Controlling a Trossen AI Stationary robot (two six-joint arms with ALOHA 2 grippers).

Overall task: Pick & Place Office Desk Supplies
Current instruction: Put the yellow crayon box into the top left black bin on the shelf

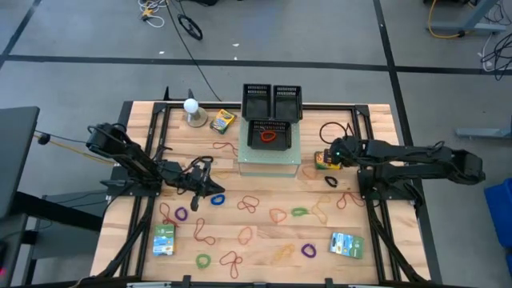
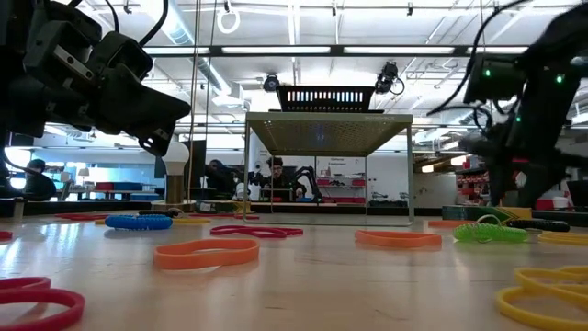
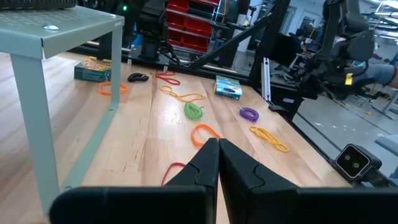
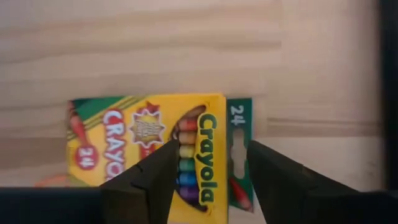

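Note:
A yellow-green crayon box (image 4: 137, 134) lies flat on the table near the stand's right side (image 1: 323, 162). My right gripper (image 4: 211, 152) points steeply down over it, open; the two fingers straddle the box's "Crayola" end, and I cannot tell whether they touch it. My left gripper (image 3: 217, 155) is shut on nothing and held level above the table's left half (image 1: 213, 186). Coloured rubber bands (image 1: 248, 205) lie scattered over the near half. A second crayon box (image 1: 222, 121) lies at the far left. Two flat green packets (image 1: 164, 238) (image 1: 346, 244) lie near the front.
A grey-green stand (image 1: 268, 160) in the table's middle carries a black basket (image 1: 270, 128) with a red band in it; two black trays (image 1: 272, 101) stand behind it. A white ball on a round base (image 1: 191, 108) stands far left. A black band (image 1: 331, 182) lies just nearer than the right gripper.

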